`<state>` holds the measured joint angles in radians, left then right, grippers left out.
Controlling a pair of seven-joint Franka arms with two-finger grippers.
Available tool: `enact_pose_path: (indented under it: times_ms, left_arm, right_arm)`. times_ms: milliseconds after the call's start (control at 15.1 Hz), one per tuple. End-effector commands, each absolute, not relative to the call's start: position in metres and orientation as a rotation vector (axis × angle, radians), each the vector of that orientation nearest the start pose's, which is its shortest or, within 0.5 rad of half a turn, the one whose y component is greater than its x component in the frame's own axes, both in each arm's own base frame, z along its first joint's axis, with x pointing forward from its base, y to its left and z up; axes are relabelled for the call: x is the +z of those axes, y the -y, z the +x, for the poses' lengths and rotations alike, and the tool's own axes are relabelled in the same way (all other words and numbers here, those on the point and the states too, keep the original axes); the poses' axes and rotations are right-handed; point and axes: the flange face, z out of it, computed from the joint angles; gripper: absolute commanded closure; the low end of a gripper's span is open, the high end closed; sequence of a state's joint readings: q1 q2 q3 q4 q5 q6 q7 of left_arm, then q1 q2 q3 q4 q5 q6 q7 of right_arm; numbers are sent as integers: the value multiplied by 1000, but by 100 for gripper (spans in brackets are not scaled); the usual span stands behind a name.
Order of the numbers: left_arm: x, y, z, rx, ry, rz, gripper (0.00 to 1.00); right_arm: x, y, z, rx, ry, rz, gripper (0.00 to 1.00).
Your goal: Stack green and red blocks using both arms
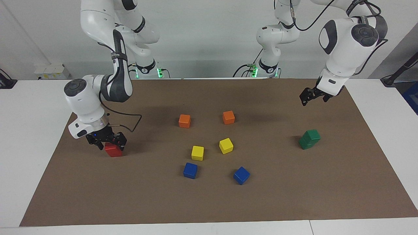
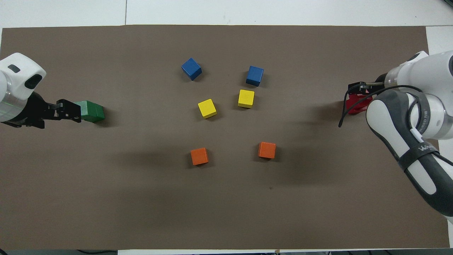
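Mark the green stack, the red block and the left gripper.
green stack [image 1: 309,139], facing view: front face of the stack.
red block [image 1: 113,150], facing view: its front face.
left gripper [image 1: 304,98], facing view: between the fingertips.

Matt brown paper-like sheet [image 1: 209,195] over a smooth white tabletop [image 1: 29,130], glossy painted green blocks [image 1: 309,139], glossy red blocks [image 1: 113,150], arms cased in smooth white plastic [image 1: 85,98].

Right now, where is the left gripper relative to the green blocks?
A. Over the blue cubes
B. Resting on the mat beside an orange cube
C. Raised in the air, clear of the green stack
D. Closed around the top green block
C. In the facing view the left gripper hangs well above the mat with nothing in it, while the green blocks sit stacked by themselves at the left arm's end.
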<state>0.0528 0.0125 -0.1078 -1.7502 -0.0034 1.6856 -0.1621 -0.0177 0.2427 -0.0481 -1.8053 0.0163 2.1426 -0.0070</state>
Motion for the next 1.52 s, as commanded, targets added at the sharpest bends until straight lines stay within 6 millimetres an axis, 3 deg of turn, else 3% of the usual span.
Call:
enact_pose_path:
  times_ms: [0,265,530,663,796,1061,1260,1459]
  left_arm:
    - [548,47,563,154,126,-3133,0]
    - [552,47,559,160,113,-3117,0]
    - [557,44,550,203,121,-3112,0]
    - [564,47,542,215,109,-3109,0]
    - [567,48,548,175,112,-3115,0]
    - [567,46,549,174,116,-3113,0]
    - [592,41,551,130,129,-3121,0]
    - [589,43,550,118,122,-3122,0]
  right_arm:
    - [486,20,628,-39,-27,-3148,0]
    - [559,-3,581,63,43,-3153,0]
    - [591,-5,552,106,46,-3147,0]
    - [595,-6,541,173,48,-3143,0]
    - [596,-1,535,198,29,-3141,0]
    - [591,4,539,160,13,-3146,0]
    - [586,5,541,56,12,-3159,0]
    - [587,4,545,12,-24,-3169,0]
